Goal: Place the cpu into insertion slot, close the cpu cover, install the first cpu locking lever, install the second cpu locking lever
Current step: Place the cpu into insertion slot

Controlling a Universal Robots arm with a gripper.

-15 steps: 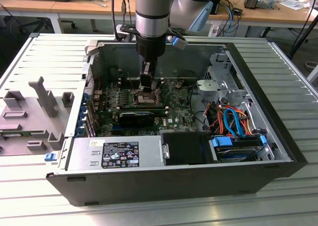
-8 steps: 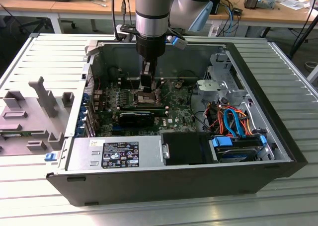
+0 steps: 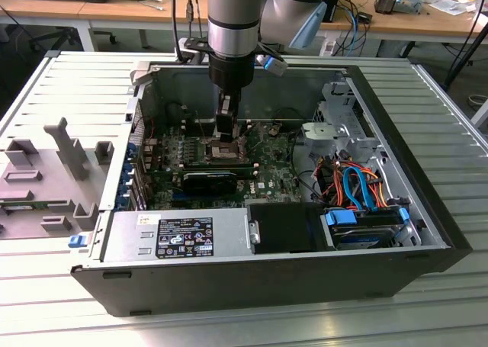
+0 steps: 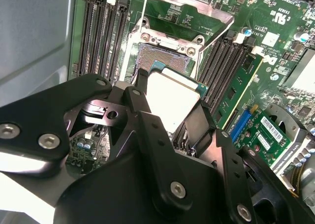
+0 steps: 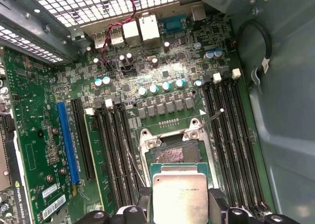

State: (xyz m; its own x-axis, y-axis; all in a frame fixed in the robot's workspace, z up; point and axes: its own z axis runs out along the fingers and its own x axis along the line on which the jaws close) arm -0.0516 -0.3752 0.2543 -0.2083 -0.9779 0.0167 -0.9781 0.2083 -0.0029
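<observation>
Nearest the wrist cameras, the hand [image 4: 172, 103] is closed onto the cpu [image 4: 173, 97]. Its two black fingers [image 4: 139, 93] press against opposite edges of the chip, parted no wider than the chip itself, with the dull silver lid facing up between them. In the first wrist view the cpu [image 5: 179, 197] sits squarely between the finger ends. Its sides run parallel to the silver rim of the insertion slot [image 5: 172, 150], so it looks squared to the socket rather than twisted. The slot lies just beyond the chip's leading edge, straight ahead of the hand. Its dark centre is uncovered, so the cpu is not seated; I judge it to hang a little above and short of the socket, though how high I cannot tell. Past the socket, in the second wrist view, the cpu cover [image 4: 197, 6] stands tipped up and open at the socket's far side. A thin wire locking lever [image 5: 212, 118] angles away beside the rim, unlatched. Memory slots [image 5: 231, 135] flank the socket on both sides of the green motherboard [image 5: 74, 81]. In the exterior view the arm [image 3: 229, 27] reaches straight down into the open computer case [image 3: 229, 278] on the slatted worktop [image 3: 450, 133], bringing the hand over the board's middle.
</observation>
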